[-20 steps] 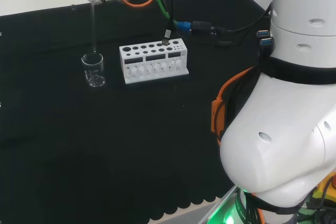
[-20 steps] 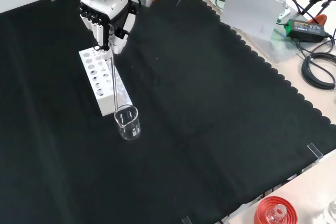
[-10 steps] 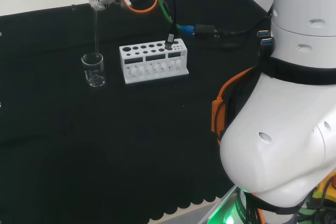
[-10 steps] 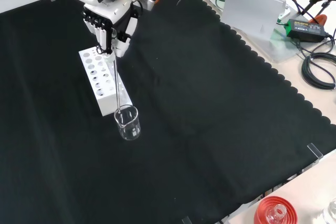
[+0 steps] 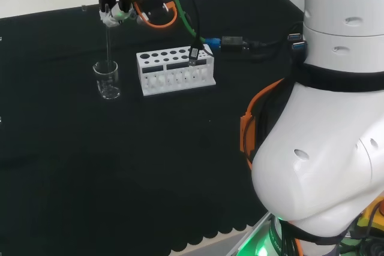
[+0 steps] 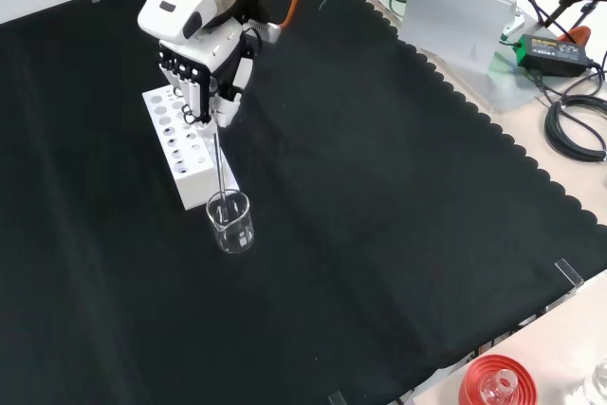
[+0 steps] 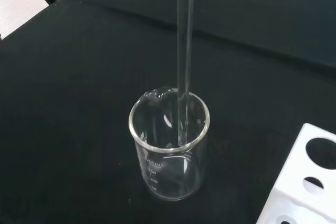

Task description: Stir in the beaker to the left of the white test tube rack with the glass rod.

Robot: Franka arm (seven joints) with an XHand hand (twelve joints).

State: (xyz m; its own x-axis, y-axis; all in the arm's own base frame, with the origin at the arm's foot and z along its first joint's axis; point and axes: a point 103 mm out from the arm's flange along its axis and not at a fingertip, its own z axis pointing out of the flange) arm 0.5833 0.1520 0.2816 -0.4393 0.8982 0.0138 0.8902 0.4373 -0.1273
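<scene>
My black and white hand (image 6: 201,82) pinches the thin, stiff, breakable clear glass rod (image 7: 184,66) by its top, its tip inside the small clear glass beaker (image 6: 230,222) beside the white test tube rack (image 5: 175,70).

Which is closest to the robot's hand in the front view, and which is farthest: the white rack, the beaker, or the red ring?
1. The white test tube rack is nearest, just below the hand.
2. The beaker comes next, lower down past the rack's near end, with the glass rod reaching into it.
3. The red ribbed ring is farthest, at the bottom right corner, off the cloth.
</scene>
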